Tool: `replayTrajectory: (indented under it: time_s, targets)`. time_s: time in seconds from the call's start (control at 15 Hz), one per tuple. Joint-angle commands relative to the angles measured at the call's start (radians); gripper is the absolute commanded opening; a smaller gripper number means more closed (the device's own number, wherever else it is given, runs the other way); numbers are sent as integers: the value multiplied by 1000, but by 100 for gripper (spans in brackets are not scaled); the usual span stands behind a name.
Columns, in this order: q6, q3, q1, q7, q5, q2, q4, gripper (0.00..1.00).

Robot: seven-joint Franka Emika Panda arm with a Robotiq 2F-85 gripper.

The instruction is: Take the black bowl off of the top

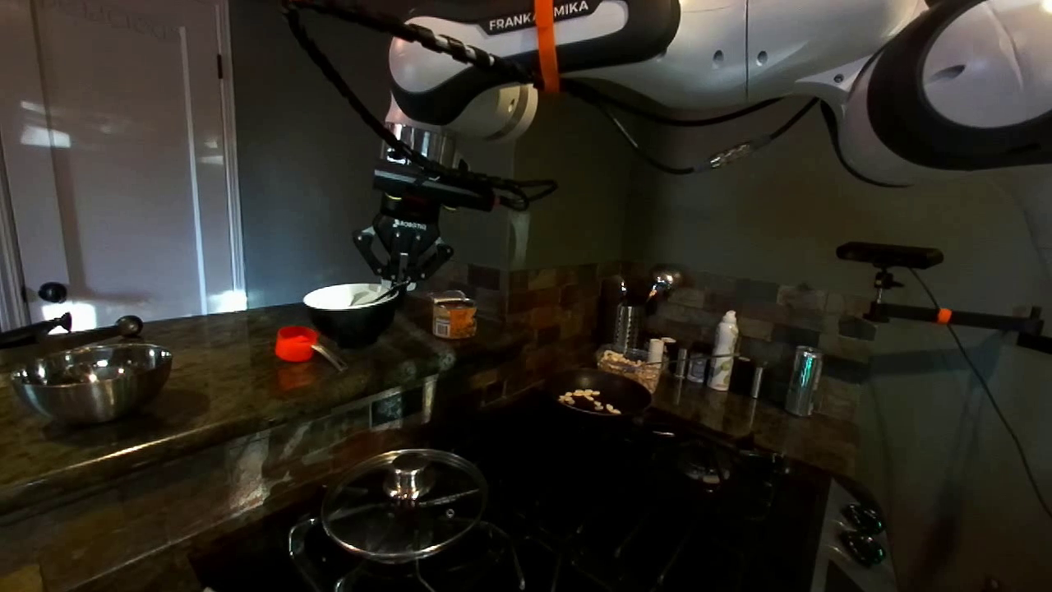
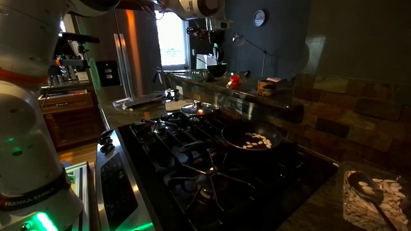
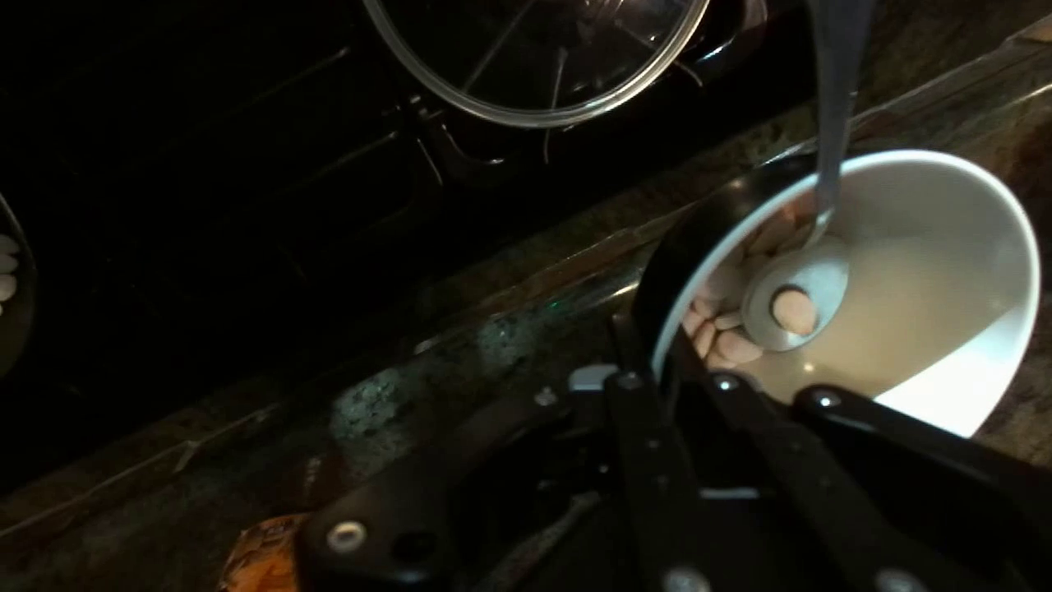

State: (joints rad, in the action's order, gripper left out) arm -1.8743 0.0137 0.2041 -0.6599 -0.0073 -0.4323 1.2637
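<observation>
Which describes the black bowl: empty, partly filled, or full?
Partly filled: the wrist view shows pale pieces and bare wall inside the black bowl.

- A wide, shiny steel bowl (image 1: 92,390) sits on the dark stone ledge (image 1: 222,395).
- A small, round red-orange cup (image 1: 294,344) stands on that ledge too.
- An orange-labelled container (image 1: 462,321) shares the ledge.
- A round, clear glass lid (image 1: 394,518) lies on the black gas stove (image 1: 625,510).
- A round black frying pan (image 2: 236,134) on the stove holds pale, flat beans (image 2: 268,141).
- A clear tub (image 2: 345,205) holds more such beans and a dark spoon (image 2: 374,197).
- A tall white bottle (image 1: 723,353) and a shiny silver can (image 1: 804,382) stand apart.
</observation>
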Motion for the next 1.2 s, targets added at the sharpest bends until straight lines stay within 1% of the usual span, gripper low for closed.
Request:
replayTrajectory:
  time_s: [0.0, 0.2, 0.27, 0.6, 0.73, 1.0, 1.13]
  targets:
    - [0, 0, -1, 0, 0, 0, 0, 2]
    - [-7, 36, 26, 86, -4, -10, 26, 2]
    - [-14, 55, 37, 128, -1, -5, 48, 2]
    - [-71, 153, 95, 258, 9, 41, 206, 2]
    - [-81, 175, 122, 327, 12, 40, 237, 2]
    - [-93, 223, 137, 500, 24, -4, 262, 2]
    - [-93, 223, 136, 554, 13, -13, 262, 2]
